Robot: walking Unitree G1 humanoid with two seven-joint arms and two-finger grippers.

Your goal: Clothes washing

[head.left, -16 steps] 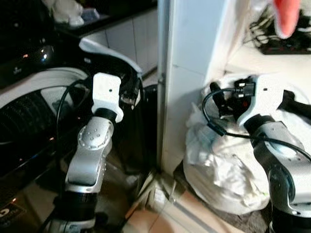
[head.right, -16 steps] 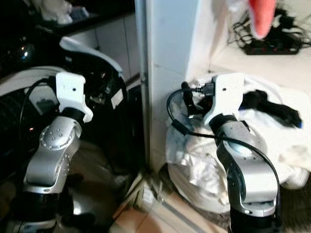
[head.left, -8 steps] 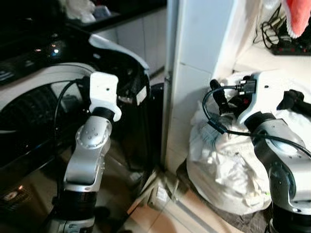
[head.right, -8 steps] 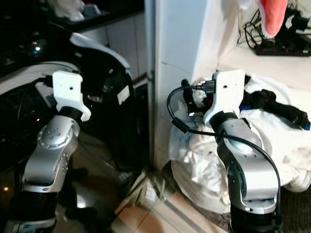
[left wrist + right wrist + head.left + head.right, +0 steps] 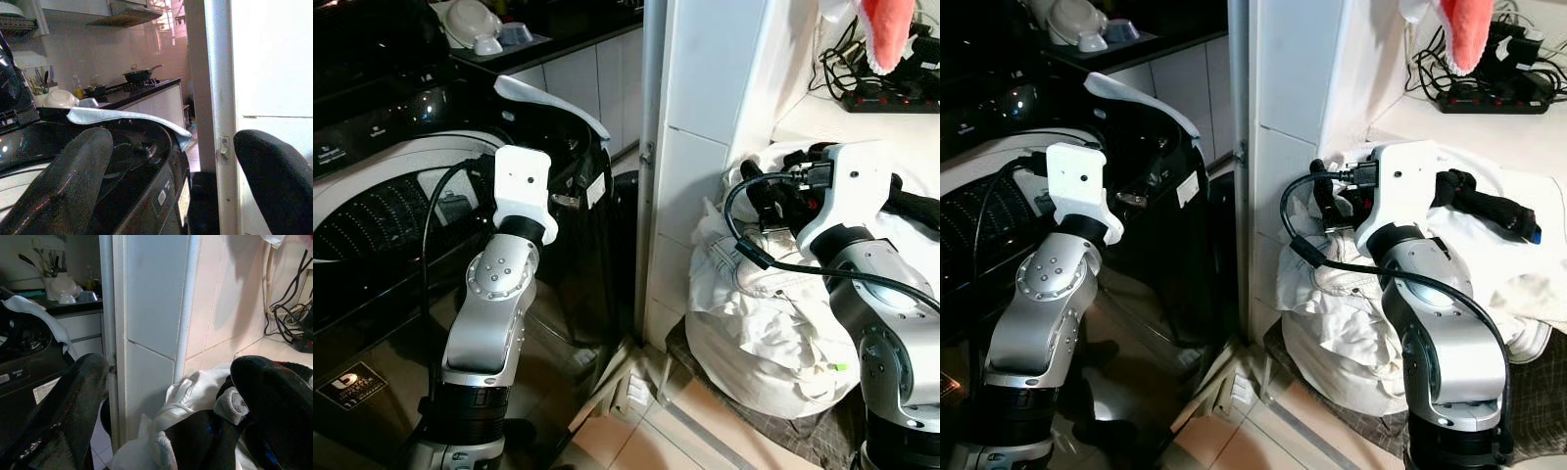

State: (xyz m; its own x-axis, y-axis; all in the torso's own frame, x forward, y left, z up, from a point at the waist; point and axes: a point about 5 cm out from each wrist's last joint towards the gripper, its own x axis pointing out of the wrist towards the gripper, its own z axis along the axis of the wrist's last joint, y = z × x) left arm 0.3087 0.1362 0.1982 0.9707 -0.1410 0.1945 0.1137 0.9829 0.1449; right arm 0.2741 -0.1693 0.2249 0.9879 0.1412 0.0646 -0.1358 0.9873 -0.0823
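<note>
While both arms raised: one washer (image 5: 382, 206), one laundry heap (image 5: 773, 323)

White tiled pillar (image 5: 705, 147); tile floor (image 5: 666, 441)

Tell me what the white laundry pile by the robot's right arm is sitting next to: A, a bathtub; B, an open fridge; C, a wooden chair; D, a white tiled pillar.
D: the white laundry pile lies on the floor right against the base of the white tiled pillar, with the washing machine on the pillar's other side.
</note>
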